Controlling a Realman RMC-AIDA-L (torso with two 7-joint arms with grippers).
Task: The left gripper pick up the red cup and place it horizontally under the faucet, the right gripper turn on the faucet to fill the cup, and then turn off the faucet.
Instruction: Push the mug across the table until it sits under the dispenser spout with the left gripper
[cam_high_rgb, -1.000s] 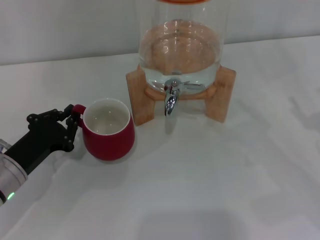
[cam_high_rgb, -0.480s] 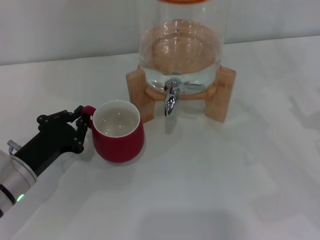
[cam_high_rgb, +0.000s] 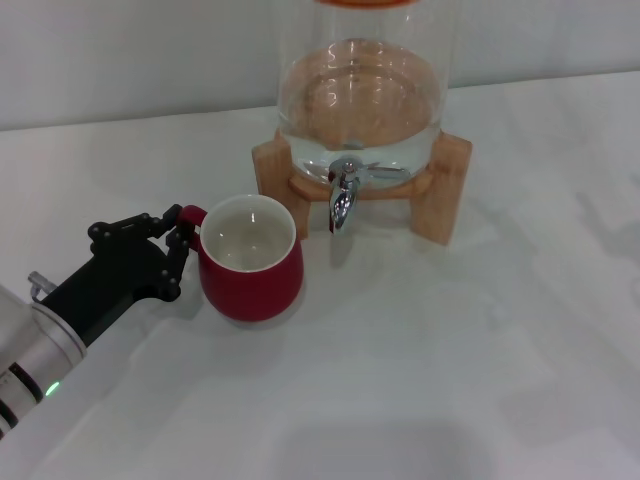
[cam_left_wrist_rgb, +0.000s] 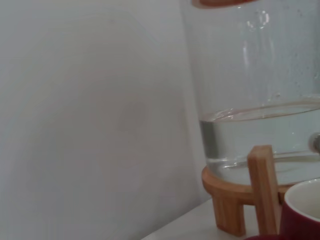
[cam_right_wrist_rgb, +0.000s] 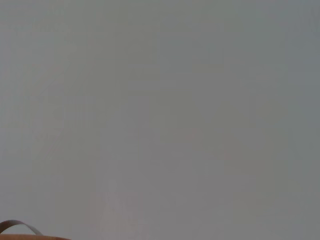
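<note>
Red cup (cam_high_rgb: 252, 262) stands upright, its handle pinched narrowly in the left pincer (cam_high_rgb: 178, 240), near the faucet (cam_high_rgb: 342, 198).

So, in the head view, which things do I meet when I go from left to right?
left gripper → red cup → faucet; the glass dispenser and its wooden stand span behind the faucet, so I leave them out.

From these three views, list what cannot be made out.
- Right gripper: in no view; the right wrist view shows only blank wall and a bit of the dispenser's lid.
- Glass dispenser: its top is cut off by the head view's upper edge.
- Red cup: the left wrist view's corner shows only a sliver.
- Left gripper: shut on the cup's handle, which hides the contact.
</note>
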